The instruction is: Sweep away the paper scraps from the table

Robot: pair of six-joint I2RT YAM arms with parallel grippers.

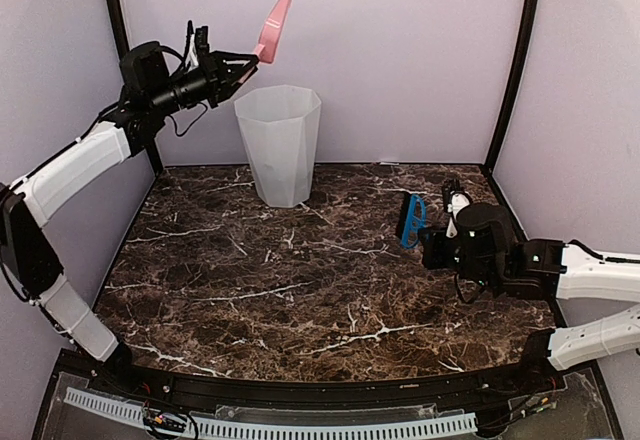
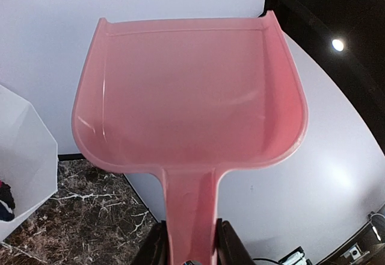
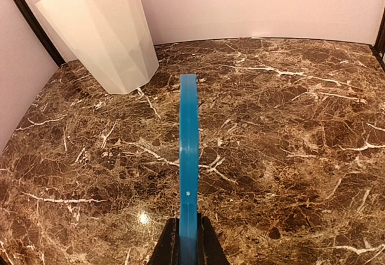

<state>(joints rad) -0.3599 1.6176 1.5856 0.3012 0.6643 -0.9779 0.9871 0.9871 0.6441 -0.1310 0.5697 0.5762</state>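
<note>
Emptying step, by judgement: left claw pinches the pink dustpan raised by the bin; right claw clamps the blue brush. Next: lower both tools.

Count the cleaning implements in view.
2. The pink dustpan is held raised by the left tool near the white bin; the blue brush is in the right tool over the right side of the table.

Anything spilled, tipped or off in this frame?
Nothing major. The white bin stands upright, the pink dustpan in the left gripper is empty, and the blue brush sits straight in the right gripper. Only a tiny pinkish speck at the table's back edge, too small to identify.
</note>
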